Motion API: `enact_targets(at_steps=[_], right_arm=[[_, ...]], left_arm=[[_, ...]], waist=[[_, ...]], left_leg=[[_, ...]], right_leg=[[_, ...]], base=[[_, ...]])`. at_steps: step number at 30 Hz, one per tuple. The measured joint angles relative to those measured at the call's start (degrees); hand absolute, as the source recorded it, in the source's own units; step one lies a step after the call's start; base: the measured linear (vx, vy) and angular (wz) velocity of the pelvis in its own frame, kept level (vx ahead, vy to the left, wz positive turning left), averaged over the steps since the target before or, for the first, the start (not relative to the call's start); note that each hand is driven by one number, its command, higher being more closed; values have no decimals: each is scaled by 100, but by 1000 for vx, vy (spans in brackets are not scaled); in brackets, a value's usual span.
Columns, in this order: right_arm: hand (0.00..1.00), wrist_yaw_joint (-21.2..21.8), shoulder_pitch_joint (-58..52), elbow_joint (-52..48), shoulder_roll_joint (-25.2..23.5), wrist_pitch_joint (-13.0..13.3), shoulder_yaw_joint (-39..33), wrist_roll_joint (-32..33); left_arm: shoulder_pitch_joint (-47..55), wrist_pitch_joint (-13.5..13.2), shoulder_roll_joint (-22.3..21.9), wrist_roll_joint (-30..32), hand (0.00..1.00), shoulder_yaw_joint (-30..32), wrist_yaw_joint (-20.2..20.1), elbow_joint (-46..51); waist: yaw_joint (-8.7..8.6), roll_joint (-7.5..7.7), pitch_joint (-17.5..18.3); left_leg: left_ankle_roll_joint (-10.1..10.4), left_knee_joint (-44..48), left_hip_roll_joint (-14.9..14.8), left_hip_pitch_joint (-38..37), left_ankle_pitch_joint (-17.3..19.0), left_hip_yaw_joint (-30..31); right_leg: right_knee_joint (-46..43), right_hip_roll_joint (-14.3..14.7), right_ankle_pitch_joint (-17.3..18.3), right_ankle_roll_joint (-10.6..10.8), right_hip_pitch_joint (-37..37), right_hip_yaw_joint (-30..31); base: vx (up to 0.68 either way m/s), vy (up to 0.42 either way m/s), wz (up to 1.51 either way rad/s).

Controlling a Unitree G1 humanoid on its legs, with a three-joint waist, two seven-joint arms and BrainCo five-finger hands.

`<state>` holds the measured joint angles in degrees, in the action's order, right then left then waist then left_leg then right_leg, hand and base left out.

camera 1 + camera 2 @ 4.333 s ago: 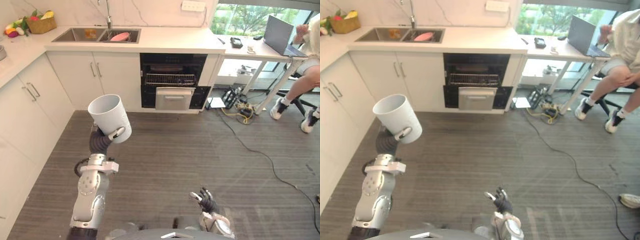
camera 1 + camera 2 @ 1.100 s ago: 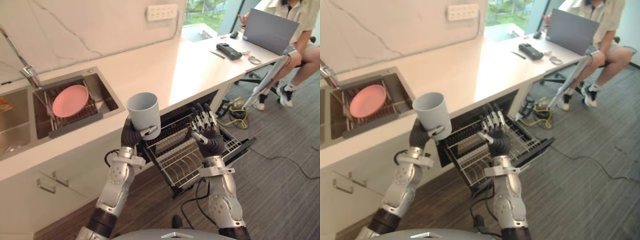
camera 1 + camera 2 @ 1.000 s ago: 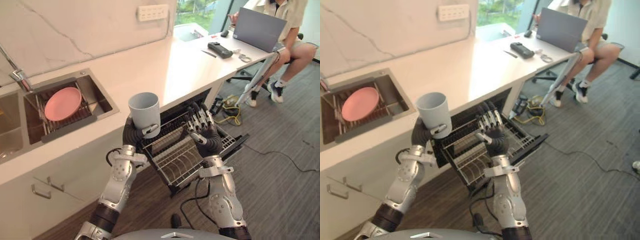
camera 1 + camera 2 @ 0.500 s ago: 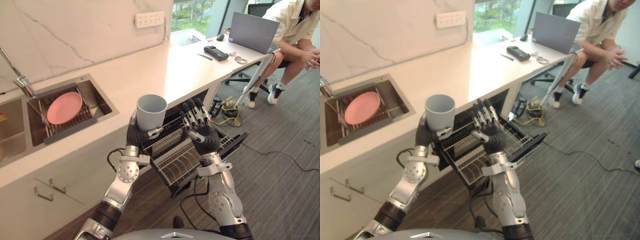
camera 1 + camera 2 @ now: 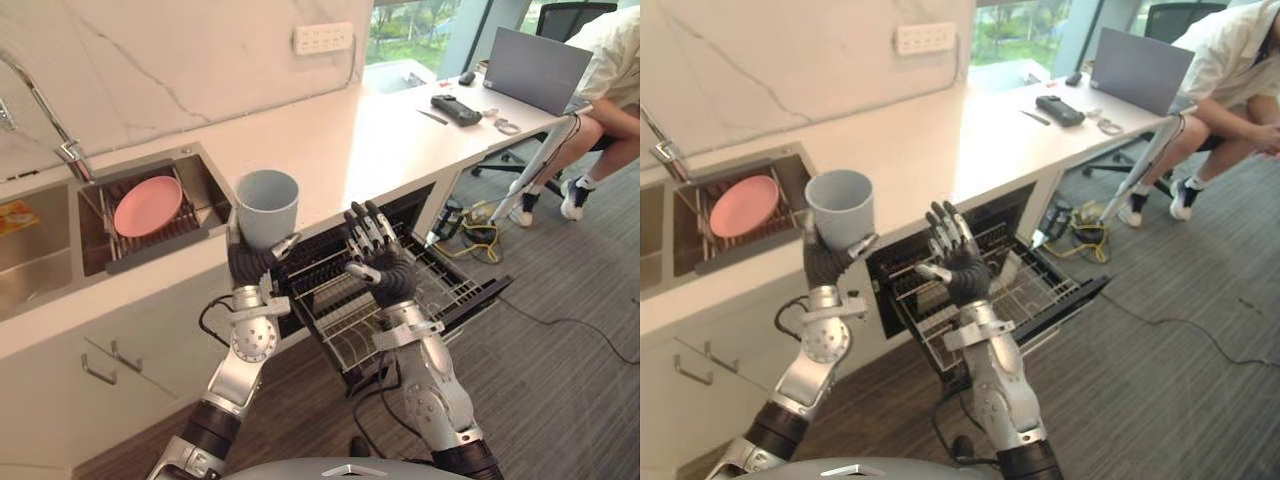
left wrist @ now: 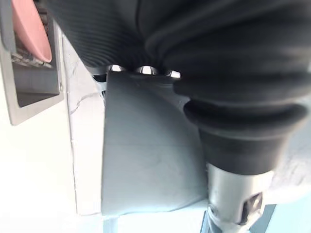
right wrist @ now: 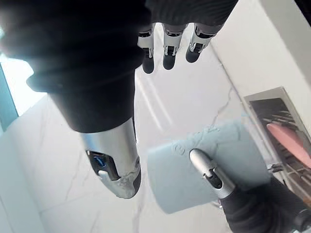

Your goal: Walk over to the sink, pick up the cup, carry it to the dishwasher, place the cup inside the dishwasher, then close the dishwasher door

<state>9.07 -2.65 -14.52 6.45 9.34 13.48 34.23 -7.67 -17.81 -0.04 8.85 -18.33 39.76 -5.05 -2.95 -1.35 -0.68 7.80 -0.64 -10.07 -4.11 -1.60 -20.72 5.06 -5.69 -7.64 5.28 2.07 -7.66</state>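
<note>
The left hand (image 5: 826,263) curls round a pale blue cup (image 5: 841,208), holding it upright. Just beside it, the right hand (image 5: 960,270) is held up with fingers straight, above the dishwasher's pulled-out rack (image 5: 1025,287). Beyond the left hand, a pink plate (image 5: 743,205) lies in the sink (image 5: 796,170).

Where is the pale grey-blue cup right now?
The pale grey-blue cup is held upright in the left hand, left of centre in the left eye view, between the sink and the pulled-out dishwasher rack.

We see a smooth, matt cup (image 5: 267,205), a glossy marbled desk (image 5: 350,140) and a metal-wire dishwasher rack (image 5: 452,290).
</note>
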Motion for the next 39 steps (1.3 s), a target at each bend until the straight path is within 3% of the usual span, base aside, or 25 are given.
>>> enact_targets(at_steps=[12,22,28,39], right_arm=[[0,-474,3,1,-25,-168,308,-203],[0,-1087,3,-1,-121,152,322,-200],[0,-1088,4,-6,-145,293,318,-199],[0,-1079,74,-11,-146,303,313,-190]], left_arm=[[0,350,-62,37,100,-179,117,2],[0,417,-70,31,100,-269,110,8],[0,598,-56,-341,100,-434,-539,162],[1,652,-44,-485,100,-557,-774,164]], waist=[[-15,-2,-1],[11,-2,-1],[62,-3,-16],[71,-21,-48]], left_leg=[[5,54,-12,-15,49,21],[7,56,-9,-20,64,27],[4,86,-4,-20,101,42],[-5,250,6,-20,243,59]], right_leg=[[0,-4,-58,-48,0,-55],[-1,-4,-78,-19,-5,-47],[-1,-5,-89,0,-9,-25],[-1,-17,-93,15,-16,83]], base=[[-4,-3,-2],[0,0,0],[0,0,-1],[-5,2,-4]])
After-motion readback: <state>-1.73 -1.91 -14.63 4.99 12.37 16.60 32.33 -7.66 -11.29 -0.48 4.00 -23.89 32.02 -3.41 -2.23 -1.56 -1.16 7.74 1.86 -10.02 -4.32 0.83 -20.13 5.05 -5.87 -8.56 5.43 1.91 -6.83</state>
